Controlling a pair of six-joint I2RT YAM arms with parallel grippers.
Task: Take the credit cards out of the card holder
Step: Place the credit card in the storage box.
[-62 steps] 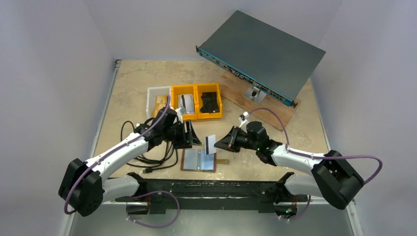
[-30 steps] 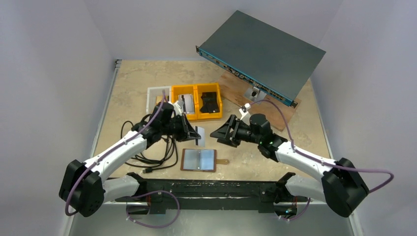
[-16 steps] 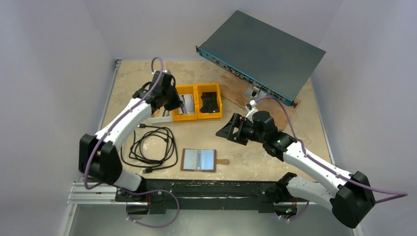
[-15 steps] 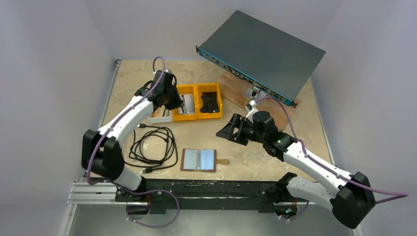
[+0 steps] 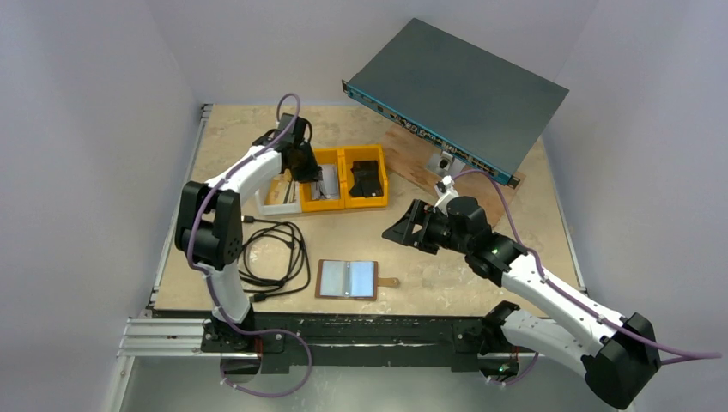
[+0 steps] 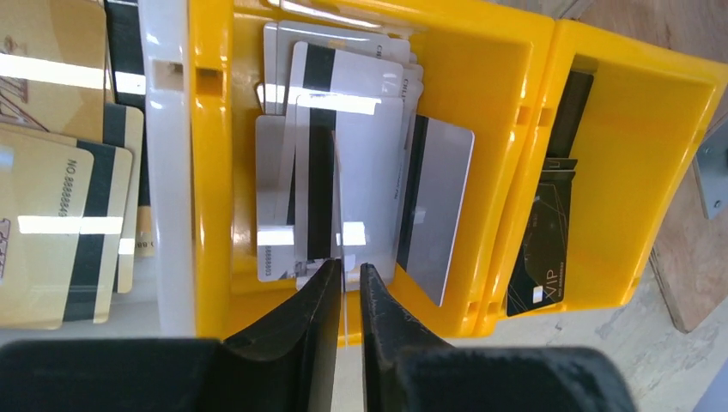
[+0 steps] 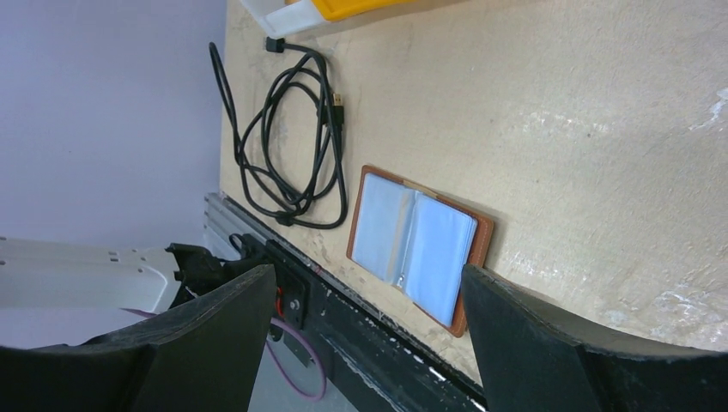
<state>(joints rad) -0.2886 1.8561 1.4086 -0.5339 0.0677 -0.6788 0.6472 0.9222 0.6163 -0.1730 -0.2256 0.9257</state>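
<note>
Two arms are reaching in different directions as I watch. My left arm (image 5: pixel 245 169) stretches far forward over the table (image 5: pixel 232 129), its wrist bent down so the left gripper (image 6: pixel 348 269) hangs right above the left yellow bin (image 6: pixel 215 172). Its jaws stand only a sliver apart, with a thin card (image 6: pixel 341 206) edge-on between them, lower end over the pile. My right arm (image 5: pixel 532 279) runs diagonally toward the middle of the table, and the right gripper (image 5: pixel 398 230) points left with its jaws spread wide and nothing in them.

That left yellow bin holds a loose stack of white and grey credit cards (image 6: pixel 373 163) with dark stripes. Beside it, touching, the white bin (image 6: pixel 167 172) carries tan cards (image 6: pixel 47 223), also striped. On the other side, the right yellow bin (image 6: pixel 644 172) holds a black object (image 6: pixel 545 232) printed with gold lines.

The card holder (image 5: pixel 347 279) lies opened flat near the front edge of the table, well apart from the bins, silvery-blue pockets facing up. A coiled black cable (image 5: pixel 270 257) sits just left of it.
</note>
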